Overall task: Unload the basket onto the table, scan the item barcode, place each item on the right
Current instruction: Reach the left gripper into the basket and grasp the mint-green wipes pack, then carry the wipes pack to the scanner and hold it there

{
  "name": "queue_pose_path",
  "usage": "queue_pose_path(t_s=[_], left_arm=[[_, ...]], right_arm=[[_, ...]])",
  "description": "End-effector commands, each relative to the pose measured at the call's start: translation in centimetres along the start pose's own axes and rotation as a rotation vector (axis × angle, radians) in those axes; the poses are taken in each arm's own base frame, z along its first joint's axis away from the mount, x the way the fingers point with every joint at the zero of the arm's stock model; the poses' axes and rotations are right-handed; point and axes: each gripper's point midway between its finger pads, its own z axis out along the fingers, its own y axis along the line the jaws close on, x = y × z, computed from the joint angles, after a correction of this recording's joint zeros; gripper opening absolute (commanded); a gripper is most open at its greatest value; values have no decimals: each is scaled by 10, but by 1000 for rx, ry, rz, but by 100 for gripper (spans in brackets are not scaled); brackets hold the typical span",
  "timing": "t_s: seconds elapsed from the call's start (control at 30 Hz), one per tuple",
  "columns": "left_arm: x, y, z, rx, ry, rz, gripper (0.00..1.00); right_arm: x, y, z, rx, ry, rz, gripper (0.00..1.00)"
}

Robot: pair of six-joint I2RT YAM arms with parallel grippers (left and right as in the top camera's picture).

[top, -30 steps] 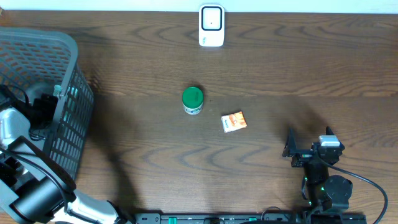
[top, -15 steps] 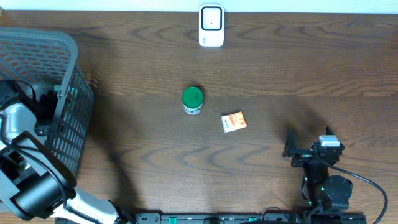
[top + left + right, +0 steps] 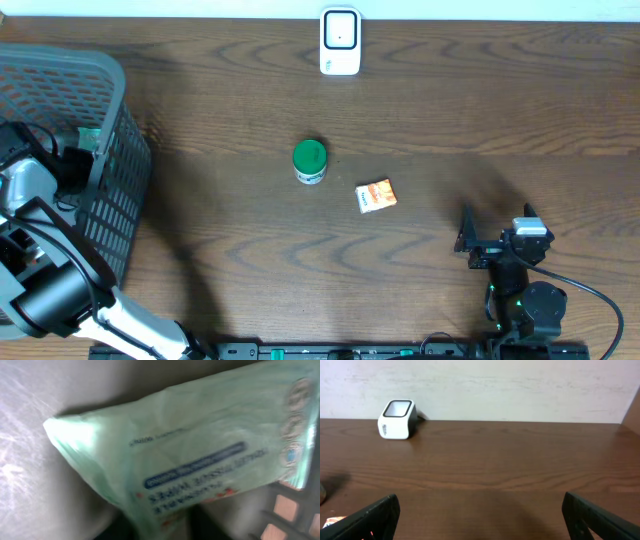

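Well, the soft pale-green packet [image 3: 200, 460], glossy crinkled film with a blue label band and blurred print, lies inside the grey lattice-walled plastic basket [image 3: 110, 90] at the left end of the dark wood-grain desk [image 3: 450, 110]. The left claw [image 3: 82, 152] is close over it; I cannot tell whether it pinches the film. The right claw [image 3: 480, 497] is spread wide. A boxy white scanner [image 3: 340, 42], a green-lidded round jar [image 3: 310, 160] and a small orange carton [image 3: 376, 195] sit on the desk.

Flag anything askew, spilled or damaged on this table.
Nothing is spilled or damaged. Only the small orange packet lies at a slant, close beside the green-lidded jar, which stands upright.
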Motion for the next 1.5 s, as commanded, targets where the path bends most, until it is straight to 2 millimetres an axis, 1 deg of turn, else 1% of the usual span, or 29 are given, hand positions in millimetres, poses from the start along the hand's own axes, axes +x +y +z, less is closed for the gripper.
queue_pose_path(t_s=[0.0,0.03,0.13,0.2,0.27,0.3,0.4,0.47,0.5,0.53,0.63,0.7,0.77,0.8,0.87,0.97,1.0,1.07,1.13,1.2,1.23,1.27,1.37,1.47], left_arm=[[36,43,48,-121,129,-41,9],[34,42,48,-116,123,-38,7],[30,39,47,-103,106,-33,7],[26,35,42,-92,91,-30,7],[19,29,30,-74,66,-28,7],[14,24,20,-61,45,-26,7],[-4,9,-20,-8,-42,-20,7],[-15,-1,-56,34,-117,-16,7],[-19,-6,-76,57,-158,-12,7],[-24,-13,-114,97,-237,-5,7],[-23,-22,-168,155,-350,16,7],[-18,-31,-202,198,-422,39,7],[-11,-39,-230,239,-486,65,7],[-6,-44,-245,262,-518,82,7],[4,-52,-267,300,-567,113,7],[26,-69,-301,365,-642,220,7],[35,-77,-311,399,-659,273,7],[61,-101,-333,501,-680,405,7],[88,-121,-347,604,-661,503,7],[116,-139,-351,693,-602,586,7],[133,-148,-349,735,-552,630,7],[144,-155,-346,760,-516,660,7],[186,-176,-334,820,-422,850,7],[231,-193,-315,857,-336,1070,7]], right_arm=[[0,2,0,-8,-2,-12,99],[0,2,0,-8,-3,-12,99],[0,2,0,-8,-3,-12,99],[0,2,0,-8,-3,-12,99],[0,2,0,-8,-2,-12,99],[0,2,0,-8,-2,-12,99],[0,2,0,-8,-3,-12,99],[0,2,0,-8,-3,-12,99],[0,2,0,-8,-2,-12,99],[0,2,0,-8,-2,-12,99],[0,2,0,-8,-2,-12,99],[0,2,0,-8,-2,-12,99],[0,2,0,-8,-3,-12,99],[0,2,0,-8,-3,-12,99],[0,2,0,-8,-3,-12,99],[0,2,0,-8,-2,-12,99],[0,2,0,-8,-3,-12,99],[0,2,0,-8,-3,-12,99],[0,2,0,-8,-2,-12,99],[0,2,0,-8,-3,-12,99],[0,2,0,-8,-2,-12,99],[0,2,0,-8,-3,-12,99],[0,2,0,-8,-2,-12,99],[0,2,0,-8,-3,-12,99]])
